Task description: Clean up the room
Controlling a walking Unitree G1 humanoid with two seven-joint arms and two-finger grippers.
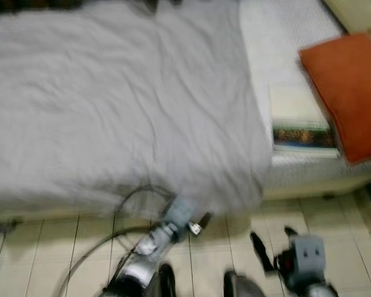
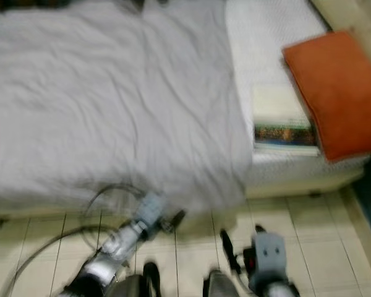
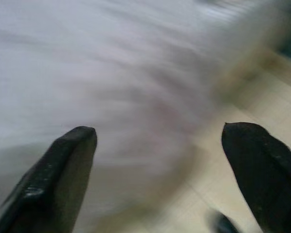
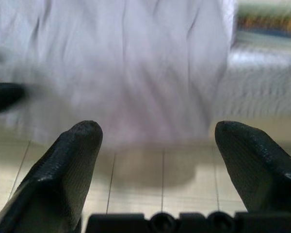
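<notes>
From the left eye view: a bed [image 1: 309, 176] seen from above, blurred, probably because of walking or bending. Covered for the most part by a grey sheet [image 1: 111, 105], wrinkled and hanging over the near edge, so likely the thing to straighten. At the right end, on bare white mattress, an orange pillow [image 1: 349, 93] lying tilted, with a book [image 1: 300, 127] just beside it, touching or slightly under its edge; cannot tell which. Low in the picture, the left end effector [image 1: 198, 224] raised close to the hanging sheet edge, above the tiled floor [image 1: 43, 247]. The right end effector [image 1: 272, 244] lower in the picture, over the floor, fingers apart, holding nothing.

From the right eye view: same scene. Left end effector near the sheet hem, seemingly aimed there to take the cloth; only a judgement. Right end effector apart from the bed.

From the left wrist view: two black fingers [image 3: 63, 170] wide apart, nothing between them, pointing at the blurred grey sheet where it drops to the floor. Not yet touching, as far as can be told.

From the right wrist view: fingers [image 4: 63, 170] also wide apart and empty, facing the hanging sheet, with the book visible on the mattress beyond. Held low, perhaps ready to help with the hem.
</notes>
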